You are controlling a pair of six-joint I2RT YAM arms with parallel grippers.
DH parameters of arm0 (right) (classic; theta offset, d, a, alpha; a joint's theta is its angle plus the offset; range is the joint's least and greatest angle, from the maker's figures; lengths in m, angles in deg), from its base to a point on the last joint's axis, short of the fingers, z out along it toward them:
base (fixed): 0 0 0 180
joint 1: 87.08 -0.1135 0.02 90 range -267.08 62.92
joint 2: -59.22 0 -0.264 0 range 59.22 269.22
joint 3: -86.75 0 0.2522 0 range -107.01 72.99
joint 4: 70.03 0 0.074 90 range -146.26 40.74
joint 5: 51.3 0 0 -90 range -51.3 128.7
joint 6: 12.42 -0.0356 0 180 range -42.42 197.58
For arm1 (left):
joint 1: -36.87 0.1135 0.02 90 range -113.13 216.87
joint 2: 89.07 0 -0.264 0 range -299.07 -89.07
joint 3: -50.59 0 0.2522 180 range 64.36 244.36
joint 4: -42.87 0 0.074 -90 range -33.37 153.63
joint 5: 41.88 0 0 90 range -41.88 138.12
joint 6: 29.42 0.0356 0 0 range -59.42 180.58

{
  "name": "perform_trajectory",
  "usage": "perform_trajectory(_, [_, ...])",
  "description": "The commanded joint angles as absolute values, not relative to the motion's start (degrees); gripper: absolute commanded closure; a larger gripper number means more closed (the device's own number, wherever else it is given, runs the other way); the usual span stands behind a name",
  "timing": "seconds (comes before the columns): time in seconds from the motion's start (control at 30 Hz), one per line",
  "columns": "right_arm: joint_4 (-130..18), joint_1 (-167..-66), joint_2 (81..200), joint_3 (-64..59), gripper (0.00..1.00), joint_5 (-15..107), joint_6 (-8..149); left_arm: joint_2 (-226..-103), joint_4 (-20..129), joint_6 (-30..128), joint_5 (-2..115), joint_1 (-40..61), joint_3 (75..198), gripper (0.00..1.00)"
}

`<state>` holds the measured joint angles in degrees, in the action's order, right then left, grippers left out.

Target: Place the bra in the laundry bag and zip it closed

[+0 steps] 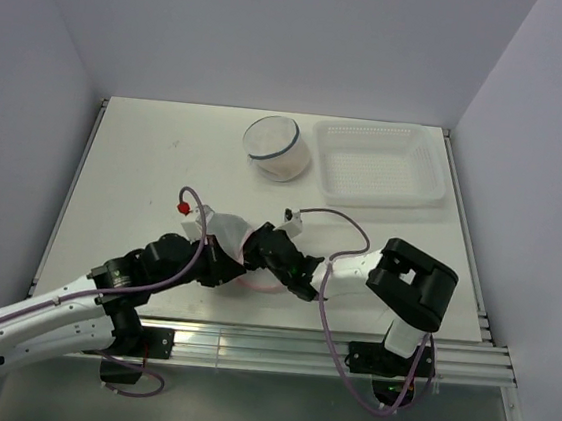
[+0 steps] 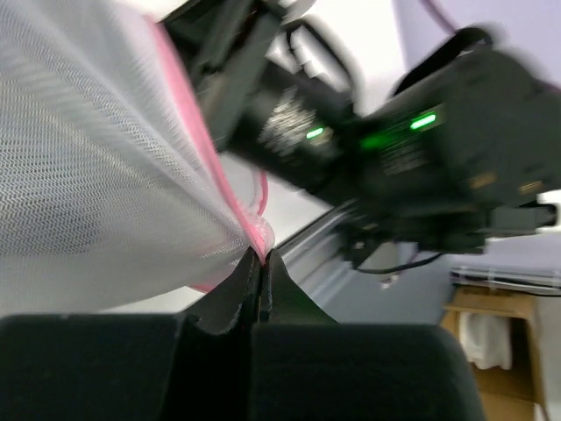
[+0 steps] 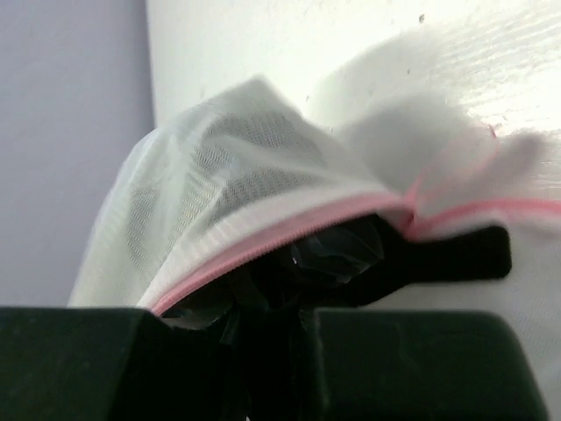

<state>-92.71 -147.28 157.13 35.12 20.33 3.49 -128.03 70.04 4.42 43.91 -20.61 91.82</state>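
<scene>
White mesh laundry bag (image 3: 228, 175), well apart from the slotted tray (image 1: 378, 165) on its near-left side, held up between both arms. Left gripper (image 2: 261, 259): fingers pressed together on the bag's pink zipper edge (image 3: 289, 232). Right gripper (image 1: 256, 256): at the bag's mouth; whether it grips cannot be told. A dark mass (image 3: 337, 254) under the zipper edge may be the bra; this is unconfirmed. The mesh is judged light, limp and prone to sagging; the stitched pink edge gives the firmest hold.
</scene>
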Motion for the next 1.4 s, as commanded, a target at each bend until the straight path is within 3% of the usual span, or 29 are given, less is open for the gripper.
perform_trajectory(0.0, [-82.8,-149.2,156.2,27.8,1.00,6.2,5.6,-126.1,70.7,5.5,47.4,-21.1,97.8,1.00])
perform_trajectory(0.23, [-58.7,-151.8,154.2,20.7,1.00,-4.6,10.0,-125.7,79.1,6.1,39.9,-21.1,101.5,1.00])
perform_trajectory(0.47, [-32.8,-151.9,153.5,12.2,1.00,-8.3,25.8,-122.3,82.2,1.9,30.1,-21.1,97.6,1.00])
perform_trajectory(0.73, [-20.5,-152.3,152.6,7.2,1.00,-2.7,42.8,-123.1,76.8,-1.1,28.3,-21.1,91.2,1.00])
perform_trajectory(1.13, [-11.8,-154.0,166.6,-8.9,1.00,6.9,58.1,-130.3,58.4,-5.1,33.1,-21.1,81.0,1.00])
perform_trajectory(1.37, [-9.2,-154.1,168.9,-16.1,0.74,7.9,58.6,-130.6,57.2,-6.1,33.4,-21.3,80.0,1.00])
